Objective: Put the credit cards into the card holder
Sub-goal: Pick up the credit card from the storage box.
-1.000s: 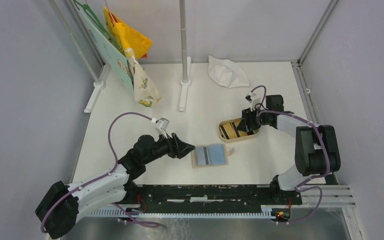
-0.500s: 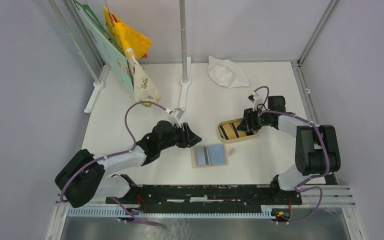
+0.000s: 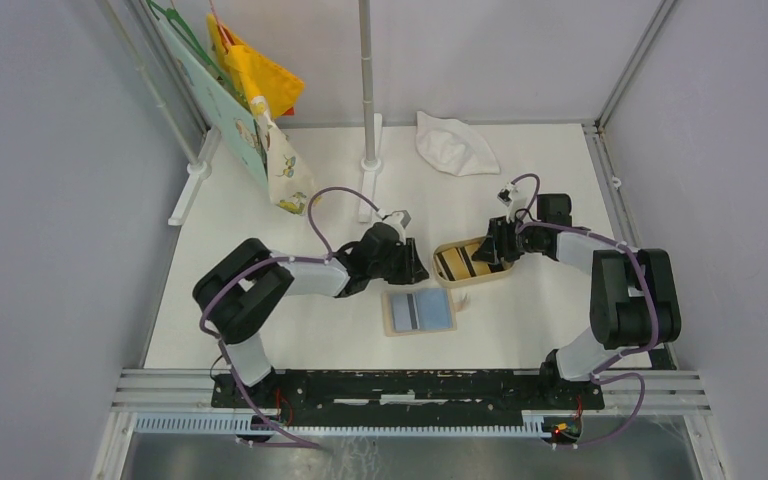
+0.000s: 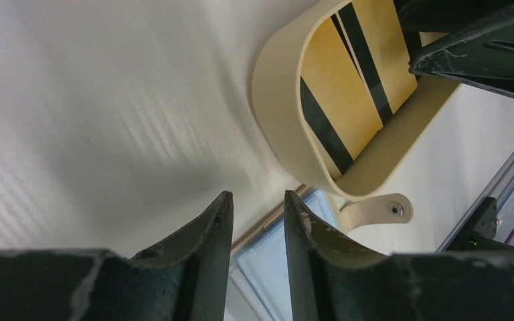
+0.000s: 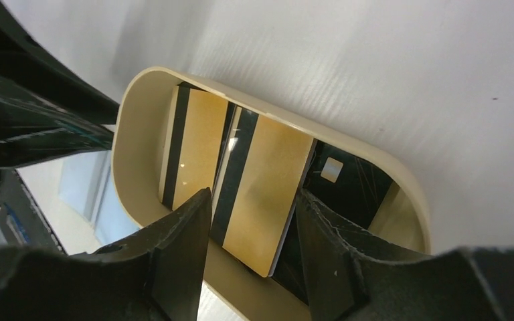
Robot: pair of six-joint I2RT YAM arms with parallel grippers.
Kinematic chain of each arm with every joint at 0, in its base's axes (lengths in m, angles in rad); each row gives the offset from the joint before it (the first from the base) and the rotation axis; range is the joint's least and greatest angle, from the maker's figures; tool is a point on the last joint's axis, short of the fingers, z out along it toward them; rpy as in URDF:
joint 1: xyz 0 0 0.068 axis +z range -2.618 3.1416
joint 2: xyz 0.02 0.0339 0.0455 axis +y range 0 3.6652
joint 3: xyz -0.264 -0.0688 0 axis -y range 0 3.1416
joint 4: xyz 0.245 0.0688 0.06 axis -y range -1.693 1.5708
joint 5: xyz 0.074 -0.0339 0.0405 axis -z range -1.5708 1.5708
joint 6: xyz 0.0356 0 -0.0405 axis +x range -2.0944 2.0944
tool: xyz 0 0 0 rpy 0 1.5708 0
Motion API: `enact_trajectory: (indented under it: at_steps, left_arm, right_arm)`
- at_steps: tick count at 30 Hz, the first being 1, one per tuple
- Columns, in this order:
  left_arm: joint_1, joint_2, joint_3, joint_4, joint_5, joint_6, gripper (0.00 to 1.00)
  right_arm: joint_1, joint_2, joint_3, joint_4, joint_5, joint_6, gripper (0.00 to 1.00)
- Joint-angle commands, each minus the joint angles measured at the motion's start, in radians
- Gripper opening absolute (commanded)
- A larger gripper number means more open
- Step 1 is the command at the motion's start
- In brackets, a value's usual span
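The small beige folding card holder [image 3: 419, 311] lies open on the white counter [image 3: 260, 230], just below the middle of the top view, with its light blue inside facing up. A tan oval tray [image 4: 274, 100] sits just above and to the right of it. Two flat orange credit cards [image 5: 271, 194] with black stripes lie in the tray, with a black credit card [image 5: 348, 184] beside them. The right tool [image 5: 254, 197] hangs over the tray, its fingers spread on each side of one orange card; I cannot tell if they touch it. The left tool [image 4: 257, 200] is low beside the tray's left end, its fingers a little apart and holding nothing. A crumpled white cloth [image 3: 455, 143] lies near the top.
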Motion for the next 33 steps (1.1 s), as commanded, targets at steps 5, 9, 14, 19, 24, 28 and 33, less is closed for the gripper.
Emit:
enact_trajectory:
  at_steps: [5, 9, 14, 19, 24, 28, 33]
  left_arm:
    - [-0.033, 0.100, 0.126, 0.011, 0.001, 0.026, 0.40]
    - [-0.033, 0.117, 0.147, 0.003, 0.000, 0.027, 0.40]
    - [-0.033, 0.134, 0.171, -0.002, 0.000, 0.027, 0.40]
    - [-0.034, 0.141, 0.189, -0.016, -0.005, 0.033, 0.40]
    - [-0.033, 0.144, 0.198, -0.023, -0.011, 0.038, 0.40]
    - [-0.033, 0.147, 0.204, -0.026, -0.009, 0.039, 0.40]
    - [-0.033, 0.146, 0.208, -0.027, -0.008, 0.043, 0.40]
  right_arm:
    - [-0.001, -0.012, -0.035, 0.107, -0.202, 0.126, 0.52]
    - [0.000, -0.022, -0.052, 0.166, -0.265, 0.179, 0.51]
    - [0.001, -0.021, -0.065, 0.204, -0.308, 0.218, 0.49]
    - [0.001, -0.007, -0.065, 0.204, -0.328, 0.223, 0.46]
    - [0.001, -0.004, -0.047, 0.138, -0.263, 0.159, 0.45]
    - [0.001, 0.002, -0.024, 0.061, -0.181, 0.092, 0.46]
    - [0.003, -0.010, -0.004, 0.014, -0.075, 0.010, 0.49]
